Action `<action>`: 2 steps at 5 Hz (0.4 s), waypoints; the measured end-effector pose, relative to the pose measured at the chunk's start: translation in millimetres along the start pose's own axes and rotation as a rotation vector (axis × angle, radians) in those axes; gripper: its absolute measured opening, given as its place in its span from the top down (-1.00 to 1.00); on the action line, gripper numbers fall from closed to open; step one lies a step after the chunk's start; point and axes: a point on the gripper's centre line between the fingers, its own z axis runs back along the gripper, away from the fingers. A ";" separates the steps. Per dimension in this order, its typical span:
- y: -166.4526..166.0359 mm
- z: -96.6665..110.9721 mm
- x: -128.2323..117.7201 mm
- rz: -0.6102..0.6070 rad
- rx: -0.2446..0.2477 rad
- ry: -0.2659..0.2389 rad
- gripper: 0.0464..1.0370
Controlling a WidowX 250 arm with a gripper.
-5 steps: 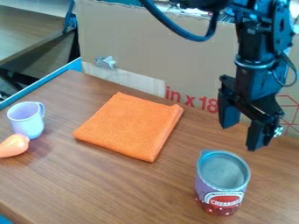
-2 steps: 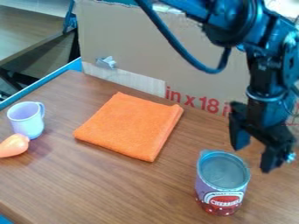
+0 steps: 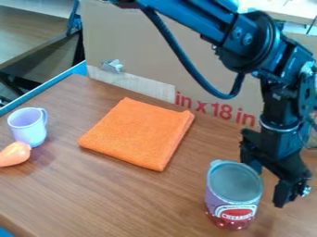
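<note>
The robot arm [image 3: 198, 17] is black with a bluish shine, and it has a thick, smooth dark cable [image 3: 186, 65] which makes a curve. Its big joint [image 3: 252, 39] is round, with round bolts [image 3: 248, 39] on the side. The black jaws are blocky, with a small silver screw [image 3: 306, 190].

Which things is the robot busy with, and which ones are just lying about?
Busy with:
- gripper, fingers apart, close beside the can; I can't tell if they touch
- can, standing upright on the table

Just lying about:
- folded orange cloth
- pale purple mug, upright
- smooth orange thing by the mug
</note>
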 end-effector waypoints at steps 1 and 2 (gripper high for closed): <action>-1.0 -5.2 -26.9 -0.021 -0.013 0.128 -0.93; 1.0 11.5 -73.3 -0.020 0.015 0.275 -0.93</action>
